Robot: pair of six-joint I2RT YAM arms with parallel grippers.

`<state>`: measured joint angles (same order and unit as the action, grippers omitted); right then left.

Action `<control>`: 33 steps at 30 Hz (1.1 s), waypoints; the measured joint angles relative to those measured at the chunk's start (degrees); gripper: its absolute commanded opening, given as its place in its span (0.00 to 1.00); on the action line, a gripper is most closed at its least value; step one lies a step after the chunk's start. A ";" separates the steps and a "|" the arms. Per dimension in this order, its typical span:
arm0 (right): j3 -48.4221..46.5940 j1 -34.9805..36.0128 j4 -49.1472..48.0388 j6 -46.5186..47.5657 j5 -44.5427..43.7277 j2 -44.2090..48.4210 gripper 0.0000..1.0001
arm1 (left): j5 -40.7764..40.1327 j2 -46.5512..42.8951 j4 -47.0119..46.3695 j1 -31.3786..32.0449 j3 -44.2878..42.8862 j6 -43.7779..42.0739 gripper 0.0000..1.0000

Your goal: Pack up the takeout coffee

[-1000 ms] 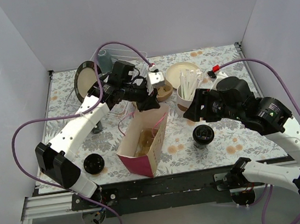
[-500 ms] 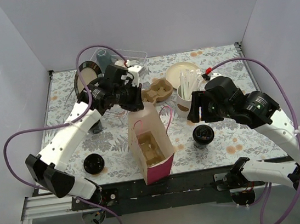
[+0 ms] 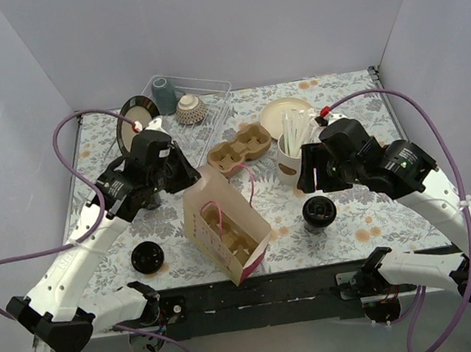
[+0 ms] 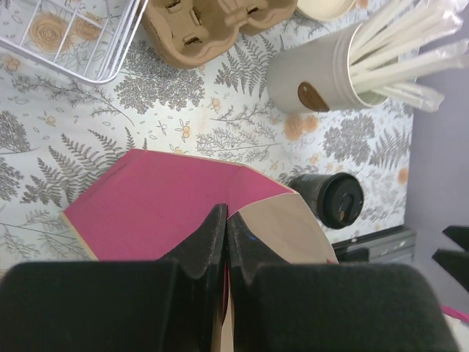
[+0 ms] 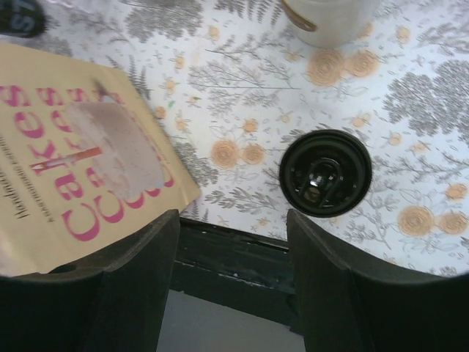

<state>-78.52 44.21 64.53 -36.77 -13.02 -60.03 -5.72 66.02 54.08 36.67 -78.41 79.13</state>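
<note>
The left claw [image 4: 226, 224] pinches the rim of the tilted cake bag [image 3: 224, 221]. The right claw [image 5: 232, 220] hangs spread above a lidded coffee cup [image 5: 325, 172] standing beside the bag on the bench [image 3: 355, 230]. The cup sits off-centre under one finger, so a straight descent could topple it.

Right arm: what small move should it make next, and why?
Probably shift the right fingers sideways to centre them over the cup before descending. They stand open above it, but in the wrist view the upright, lidded cup lines up with one finger rather than the middle of the gap. The left fingers are shut on the bag edge, so the bag seems held ready.
</note>
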 measured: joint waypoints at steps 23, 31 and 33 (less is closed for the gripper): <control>-15.06 0.00 -2.97 0.96 11.87 -6.34 0.65 | -9.57 -0.33 -2.36 -2.01 -0.48 21.18 0.00; -15.04 0.00 -0.72 1.03 14.49 -6.91 0.65 | -4.90 -3.23 -0.50 -2.01 5.03 19.15 0.65; -14.95 0.00 -0.50 1.05 15.13 -7.41 0.65 | -3.41 -3.19 -0.55 -2.01 4.57 15.08 0.66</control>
<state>-93.47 44.21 64.03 -35.73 2.11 -67.44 -9.13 62.83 53.54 34.65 -73.84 94.21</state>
